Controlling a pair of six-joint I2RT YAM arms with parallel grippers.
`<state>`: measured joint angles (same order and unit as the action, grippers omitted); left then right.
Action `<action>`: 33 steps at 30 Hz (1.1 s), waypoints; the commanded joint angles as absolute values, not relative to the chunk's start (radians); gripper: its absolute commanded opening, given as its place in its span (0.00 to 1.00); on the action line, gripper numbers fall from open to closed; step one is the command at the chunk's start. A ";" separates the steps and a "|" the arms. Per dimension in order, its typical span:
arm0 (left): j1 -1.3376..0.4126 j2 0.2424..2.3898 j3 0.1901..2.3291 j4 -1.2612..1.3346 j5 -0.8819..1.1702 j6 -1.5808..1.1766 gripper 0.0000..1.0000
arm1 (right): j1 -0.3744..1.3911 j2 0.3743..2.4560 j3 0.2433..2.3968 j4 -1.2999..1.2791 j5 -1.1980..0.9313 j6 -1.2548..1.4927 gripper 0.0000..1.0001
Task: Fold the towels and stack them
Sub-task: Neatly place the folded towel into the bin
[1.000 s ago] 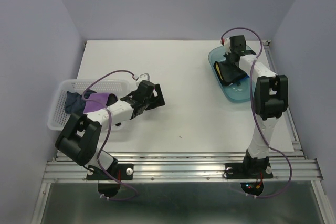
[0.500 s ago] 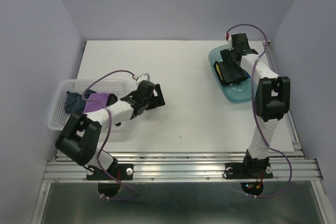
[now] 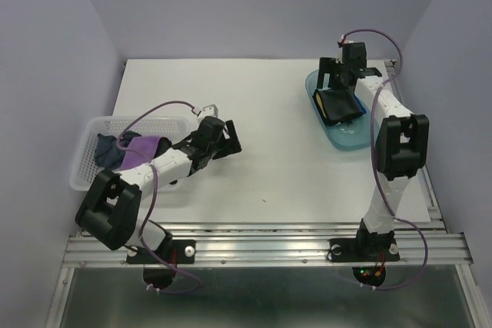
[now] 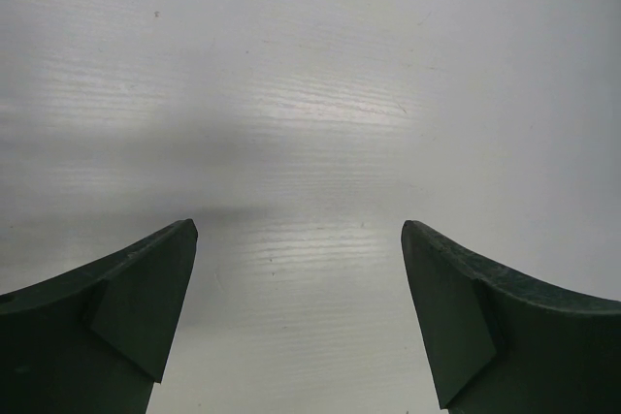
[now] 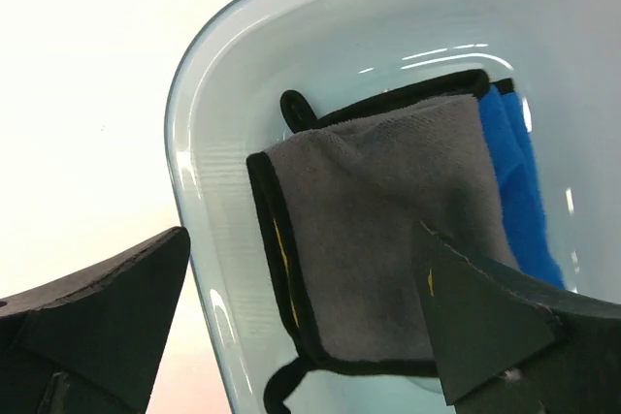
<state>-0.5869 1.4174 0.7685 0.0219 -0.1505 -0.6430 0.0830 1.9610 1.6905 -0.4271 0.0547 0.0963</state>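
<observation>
A folded grey towel with black edging lies in the teal tray, on top of a bright blue towel. From above, this towel looks dark in the tray. My right gripper is open just above it and holds nothing; it hovers over the tray's far end. A purple towel and a dark navy towel sit crumpled in the white basket. My left gripper is open over bare table, to the right of the basket.
The tray stands at the back right, near the table's right rail. The basket is at the left edge, with my left arm lying across its right side. Purple cables loop off both arms.
My right gripper has opened, let go of the dark towel in the tray and drawn back toward the tray's far end. The left arm has barely moved.
</observation>
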 commanded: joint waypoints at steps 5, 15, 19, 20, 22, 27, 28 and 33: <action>-0.580 1.284 0.764 0.008 -0.192 -0.632 0.99 | 0.048 2.081 1.793 -0.385 0.136 0.180 1.00; -0.580 1.236 0.750 -0.038 -0.265 -0.652 0.99 | 0.003 2.157 1.752 -0.239 0.158 0.117 1.00; -0.580 1.181 0.756 -0.087 -0.305 -0.664 0.99 | 0.005 2.160 1.750 -0.238 0.144 0.124 1.00; -0.580 1.171 0.756 -0.100 -0.317 -0.670 0.99 | 0.005 2.160 1.752 -0.241 0.138 0.127 1.00; -0.575 1.132 0.762 -0.141 -0.359 -0.687 0.99 | -0.017 2.148 1.758 -0.247 0.118 0.124 1.00; -0.546 1.052 0.787 -0.225 -0.449 -0.722 0.99 | -0.017 2.070 1.787 -0.268 0.141 0.130 1.00; -0.526 1.042 0.796 -0.254 -0.475 -0.730 0.99 | -0.017 2.045 1.786 -0.268 0.138 0.127 1.00; -0.436 1.008 0.831 -0.377 -0.575 -0.814 0.99 | -0.017 1.863 1.691 -0.256 0.141 0.146 1.00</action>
